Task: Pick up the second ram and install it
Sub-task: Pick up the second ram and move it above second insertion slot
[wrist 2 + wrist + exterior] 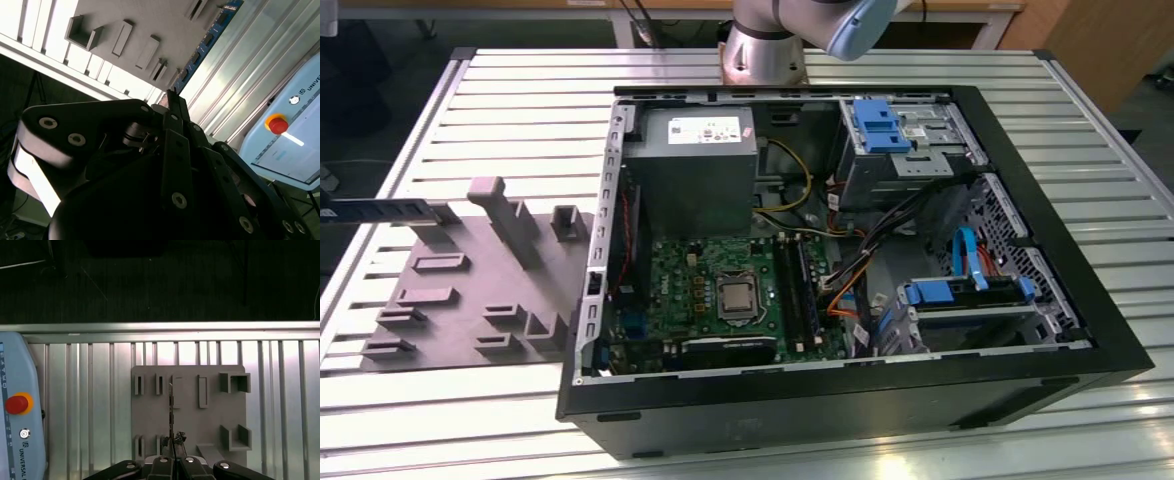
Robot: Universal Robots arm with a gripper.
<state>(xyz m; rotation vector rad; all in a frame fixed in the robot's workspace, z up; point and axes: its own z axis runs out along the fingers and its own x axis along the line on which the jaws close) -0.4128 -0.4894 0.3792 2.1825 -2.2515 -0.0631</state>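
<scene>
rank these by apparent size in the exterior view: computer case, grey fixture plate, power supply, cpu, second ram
1. computer case
2. grey fixture plate
3. power supply
4. cpu and second ram: about alike, ram cut by the picture's edge, so unranked

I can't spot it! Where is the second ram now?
The second ram is at the exterior view's far left, held in the tool over the grey holder plate, away from the computer case.
</scene>
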